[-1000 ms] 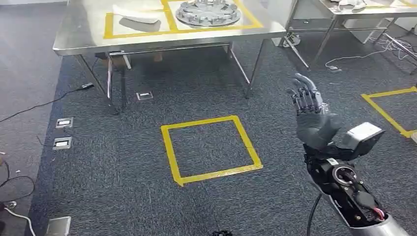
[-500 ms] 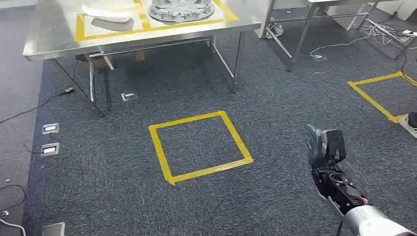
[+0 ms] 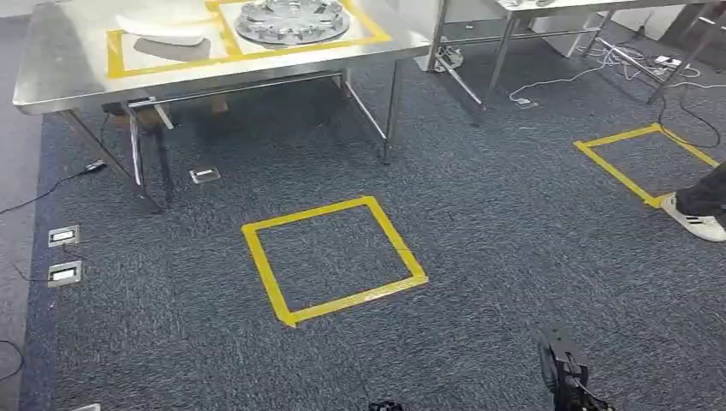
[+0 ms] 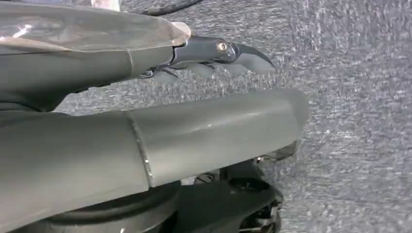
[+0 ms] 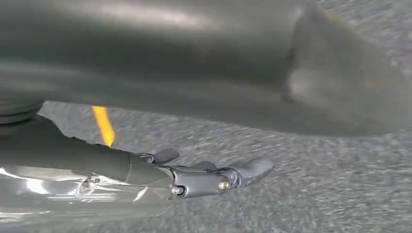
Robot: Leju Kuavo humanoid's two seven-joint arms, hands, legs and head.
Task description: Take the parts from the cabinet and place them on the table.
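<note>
Dark grey carpet (image 3: 479, 214) covers the floor of a workshop, marked with squares of yellow tape. Low at the bottom edge of the head view the right hand (image 3: 561, 370) hangs toward the carpet, seen from behind as a dark shape; the right wrist view shows its thick grey thumb (image 5: 272, 63) and the dark fingers (image 5: 214, 180) stretched out straight and apart over the carpet, holding nothing. The left hand (image 4: 194, 97) appears in the left wrist view in the same manner (thumb broad and grey, dark fingers (image 4: 228, 51) extended, nothing between them), also above carpet. Just ahead of the right hand and toward the left lies a yellow tape square (image 3: 332, 259); a second tape square (image 3: 642, 163) lies well off to the right, with a person's white shoe (image 3: 695, 218) touching its near corner. Beyond the first square stands a steel table (image 3: 60, 77), its top outlined in yellow tape. On it rest the parts: a round, toothed metal disc (image 3: 293, 20) inside one taped box, and beside it a white curved part (image 3: 163, 27) inside another. Floor sockets (image 3: 64, 254) sit at the left, and cables (image 3: 633, 64) trail under a second table (image 3: 514, 13) at the far right.
</note>
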